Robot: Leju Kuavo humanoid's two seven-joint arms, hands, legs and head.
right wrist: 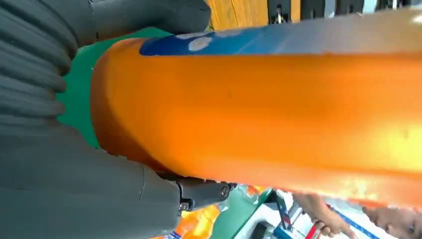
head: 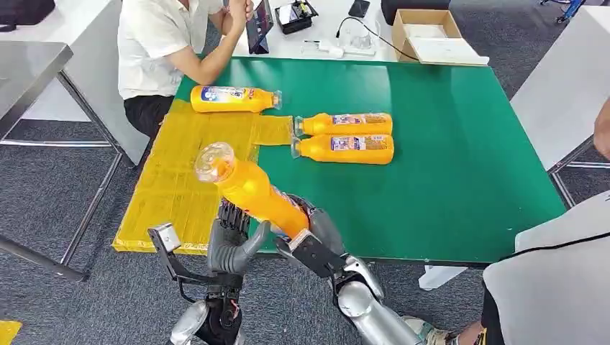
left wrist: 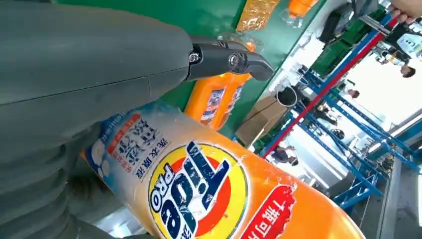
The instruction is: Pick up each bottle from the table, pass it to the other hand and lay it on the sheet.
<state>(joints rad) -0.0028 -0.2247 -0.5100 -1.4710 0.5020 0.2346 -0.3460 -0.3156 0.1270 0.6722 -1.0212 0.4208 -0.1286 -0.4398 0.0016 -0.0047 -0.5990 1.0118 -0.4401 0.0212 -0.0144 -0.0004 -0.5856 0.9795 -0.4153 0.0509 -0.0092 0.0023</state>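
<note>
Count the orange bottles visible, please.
4. One bottle lies on the yellow sheet, two lie side by side on the green table: and; one is in the right hand.

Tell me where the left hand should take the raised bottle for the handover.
Probably the upper body of the raised bottle, just below the clear cap. The right hand holds its base and it tilts cap-up toward the left hand, so come from that side, above the right hand's fingers.

One bottle (head: 234, 98) on sheet (head: 173, 180); two bottles (head: 345, 136) beside.
</note>
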